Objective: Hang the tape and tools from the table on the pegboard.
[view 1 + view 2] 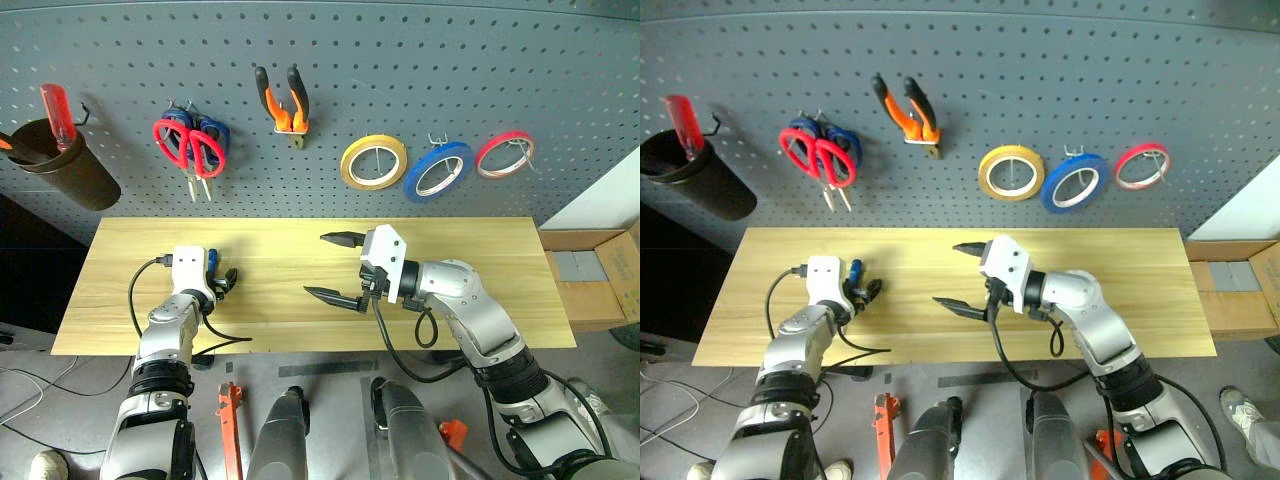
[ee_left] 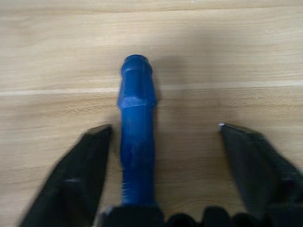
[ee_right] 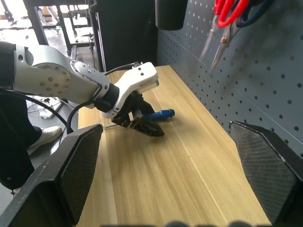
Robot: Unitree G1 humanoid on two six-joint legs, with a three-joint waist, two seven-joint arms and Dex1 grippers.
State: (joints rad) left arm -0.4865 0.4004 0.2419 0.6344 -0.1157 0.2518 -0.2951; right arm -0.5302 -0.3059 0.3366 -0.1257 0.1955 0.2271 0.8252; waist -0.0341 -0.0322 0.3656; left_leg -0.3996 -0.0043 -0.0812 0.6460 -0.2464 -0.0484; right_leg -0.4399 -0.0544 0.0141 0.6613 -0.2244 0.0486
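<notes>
A small blue-handled screwdriver lies on the light wood table near its left end. My left gripper is down at the table with one black finger on each side of the handle. One fingertip is close to the handle and the other stands well off, so the gripper is open. My right gripper hovers wide open over the middle of the table, pointing left, holding nothing. On the dark grey pegboard hang the red-handled scissors, the orange-and-black pliers and the yellow tape.
A blue roll and a red-pink roll hang right of the yellow tape. Blue scissors hang behind the red ones. A dark cup with a red screwdriver hangs at far left. A cardboard box stands beyond the table's right end.
</notes>
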